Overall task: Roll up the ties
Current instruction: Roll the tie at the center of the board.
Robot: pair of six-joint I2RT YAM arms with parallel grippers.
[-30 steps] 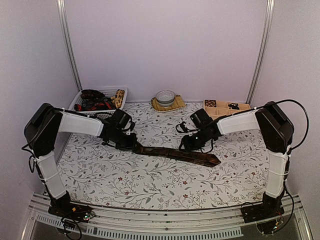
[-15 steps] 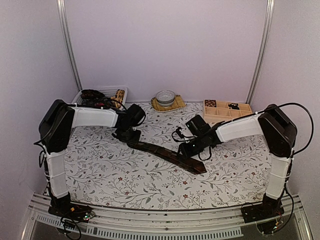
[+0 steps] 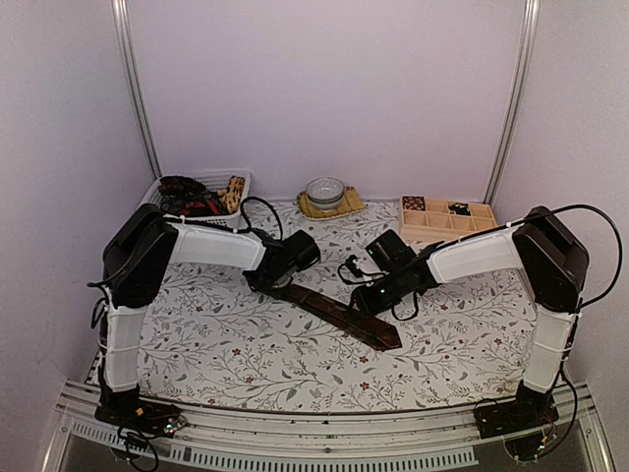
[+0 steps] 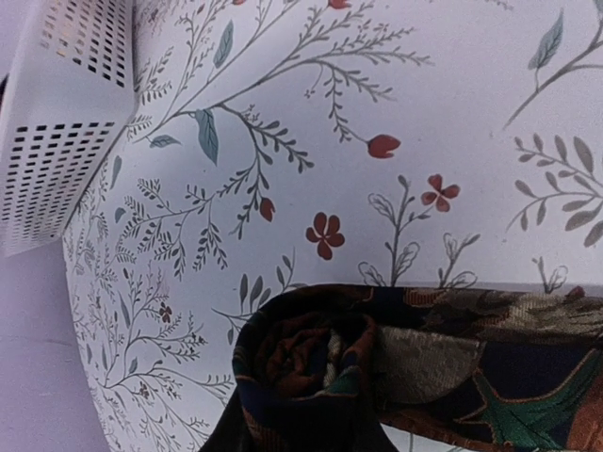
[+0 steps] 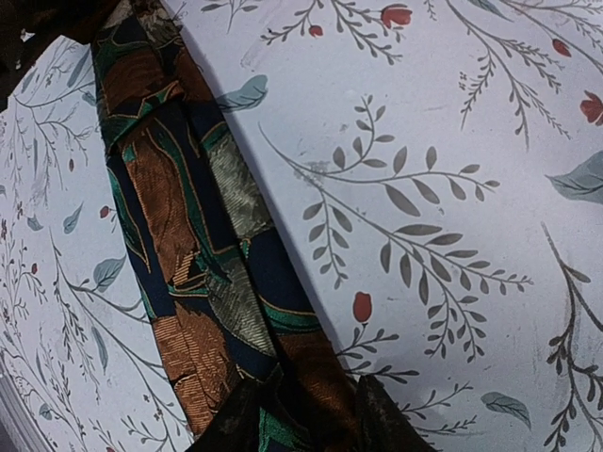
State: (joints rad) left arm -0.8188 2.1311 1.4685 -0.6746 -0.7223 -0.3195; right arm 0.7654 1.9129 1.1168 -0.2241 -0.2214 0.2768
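One dark tie (image 3: 339,313) with brown, green and blue patches lies slanted across the flowered cloth, its wide tip near the front right. Its narrow end is wound into a small roll (image 4: 301,363), and my left gripper (image 3: 279,280) is shut on that roll; its fingers are hidden behind the fabric in the left wrist view. My right gripper (image 3: 366,298) sits further along the flat part of the tie (image 5: 188,235). In the right wrist view its dark fingertips (image 5: 231,428) stand parted, the left one over the band, so the right gripper (image 5: 306,428) is partly open over it.
A white perforated basket (image 3: 211,180) at the back left holds more ties (image 3: 185,197); its corner (image 4: 57,113) shows in the left wrist view. A glass bowl (image 3: 324,189) on a mat stands at the back centre. A wooden compartment box (image 3: 442,214) stands at the back right.
My left gripper has travelled right with the rolled end, and the flat stretch of tie has grown shorter. My right gripper has shifted left and nearer. The wide tip has swung toward the front.
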